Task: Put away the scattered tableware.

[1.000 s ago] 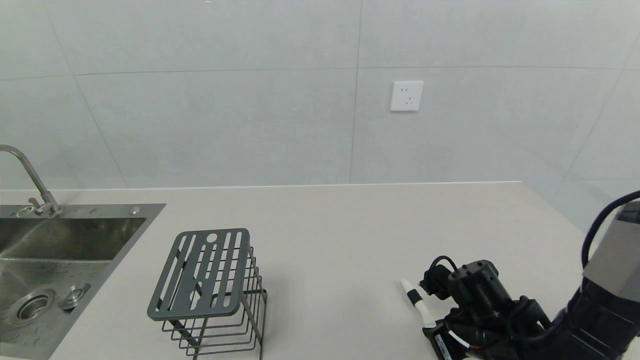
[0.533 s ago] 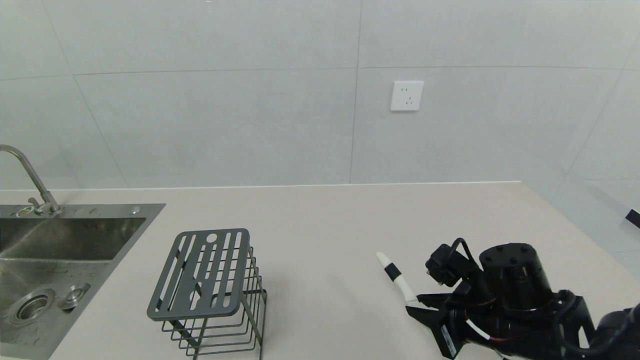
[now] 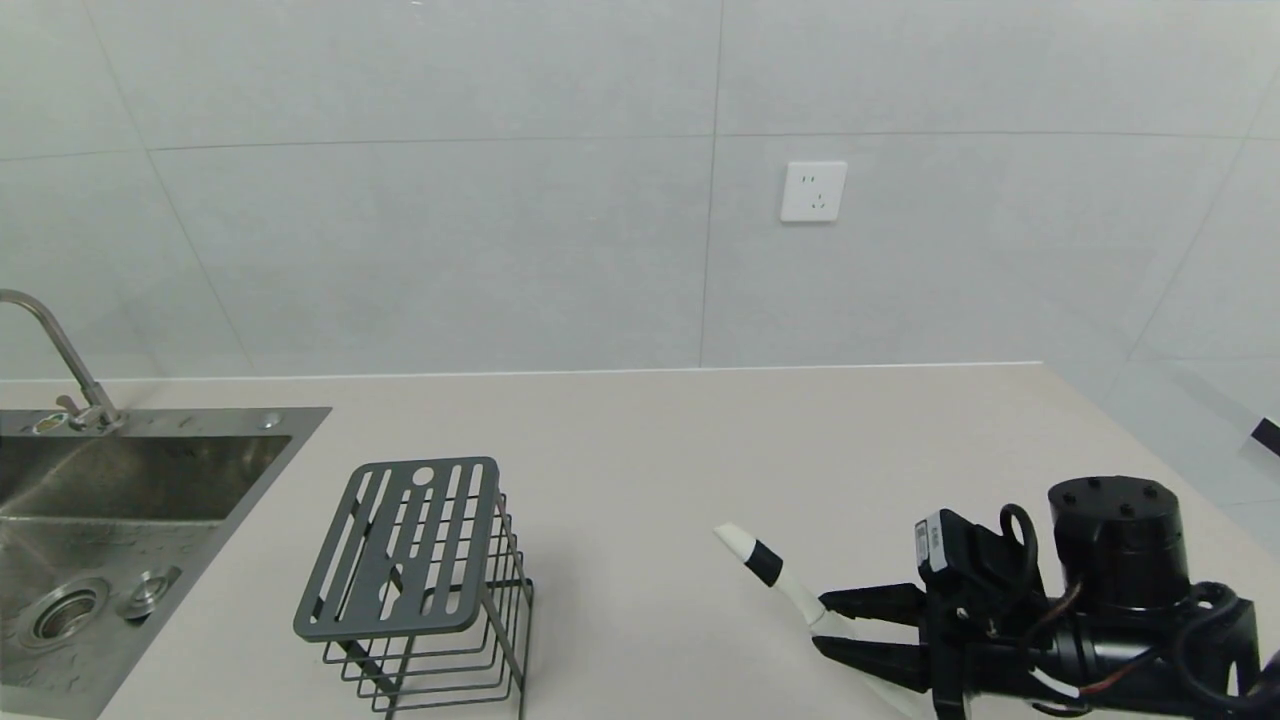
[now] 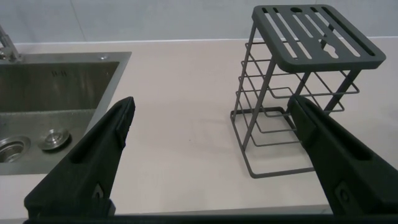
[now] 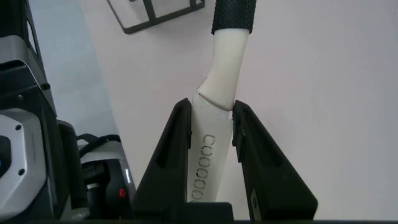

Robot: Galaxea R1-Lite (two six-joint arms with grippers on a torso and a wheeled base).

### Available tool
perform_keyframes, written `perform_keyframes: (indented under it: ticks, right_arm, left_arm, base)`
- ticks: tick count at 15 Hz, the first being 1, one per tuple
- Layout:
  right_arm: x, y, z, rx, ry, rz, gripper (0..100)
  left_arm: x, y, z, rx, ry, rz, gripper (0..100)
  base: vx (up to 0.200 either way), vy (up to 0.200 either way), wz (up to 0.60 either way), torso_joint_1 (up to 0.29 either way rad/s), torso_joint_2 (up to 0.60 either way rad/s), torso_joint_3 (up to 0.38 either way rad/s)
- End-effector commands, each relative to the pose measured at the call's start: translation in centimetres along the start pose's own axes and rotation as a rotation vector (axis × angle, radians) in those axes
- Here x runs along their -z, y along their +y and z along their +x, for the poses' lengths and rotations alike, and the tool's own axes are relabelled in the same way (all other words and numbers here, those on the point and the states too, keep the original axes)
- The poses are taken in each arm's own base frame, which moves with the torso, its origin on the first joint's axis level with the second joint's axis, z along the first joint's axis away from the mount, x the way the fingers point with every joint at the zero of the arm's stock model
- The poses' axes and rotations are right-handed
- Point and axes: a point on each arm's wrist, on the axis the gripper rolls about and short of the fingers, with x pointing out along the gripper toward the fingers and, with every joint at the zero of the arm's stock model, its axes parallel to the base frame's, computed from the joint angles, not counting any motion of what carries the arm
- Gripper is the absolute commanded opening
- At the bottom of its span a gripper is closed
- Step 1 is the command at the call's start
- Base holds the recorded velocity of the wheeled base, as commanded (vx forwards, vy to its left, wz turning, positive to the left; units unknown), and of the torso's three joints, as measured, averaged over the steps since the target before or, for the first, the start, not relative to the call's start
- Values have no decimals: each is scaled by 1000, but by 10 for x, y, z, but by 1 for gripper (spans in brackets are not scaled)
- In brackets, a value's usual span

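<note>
My right gripper [image 3: 822, 622] is low over the counter's front right, shut on a white utensil [image 3: 790, 590] with a black band [image 3: 765, 564]. The utensil's free end points left and away, toward the dark wire rack [image 3: 405, 545] with a slotted top. In the right wrist view the fingers [image 5: 177, 143] clamp the white utensil [image 5: 225, 68] by its dimpled part, and a corner of the rack's base [image 5: 155, 15] lies beyond it. My left gripper [image 4: 211, 106] is open and holds nothing, level with the counter, facing the rack [image 4: 317, 40] and the sink [image 4: 56, 93].
A steel sink [image 3: 130, 470] with a faucet [image 3: 60, 350] is set into the counter at the left. A white wall outlet [image 3: 813, 191] sits on the tiled wall behind. Bare counter [image 3: 650, 450] stretches between the rack and my right gripper.
My right arm has swung round so its gripper now points left, carrying the white utensil leftward and slightly up toward the rack. The rack and sink have not moved.
</note>
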Motion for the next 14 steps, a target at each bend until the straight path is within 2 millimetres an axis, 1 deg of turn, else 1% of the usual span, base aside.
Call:
perform_keyframes:
  ticks: [1,2,5,7,8,9,11,12,14]
  right_arm:
    - [3,0,-2,-14,2,-1,0]
    - [4,3,-2,-39,-2,-15,0]
    - [-2,3,1,-98,-52,-83,0]
    - [-4,6,2,-132,-68,-120,0]
    - [-4,7,3,-138,-69,-122,0]
    - [-4,12,4,-157,-65,-128,0]
    - [-6,13,6,-165,-69,-135,0]
    - [-7,18,8,-190,-70,-143,0]
    - [-9,24,6,-206,-72,-149,0]
  left_arm:
    - [0,0,0,0,1,1,100]
    - [0,0,0,1,1,3,100]
    - [0,0,0,12,3,13,100]
    - [-3,-1,0,32,-31,81,100]
    - [-4,-1,0,30,-43,85,100]
    - [-31,-1,-5,18,-306,115,100]
    - [-36,-1,-6,39,-357,85,100]
    - [-36,-2,-6,91,-353,35,100]
    - [-35,-5,-7,220,-330,38,100]
  base:
    - [0,0,0,0,0,0]
    - [0,0,0,0,0,0]
    - [0,0,0,0,0,0]
    - [0,0,0,0,0,0]
    - [0,0,0,0,0,0]
    - [0,0,0,0,0,0]
    - [0,0,0,0,0,0]
    - [0,0,0,0,0,0]
    - [0,0,0,0,0,0]
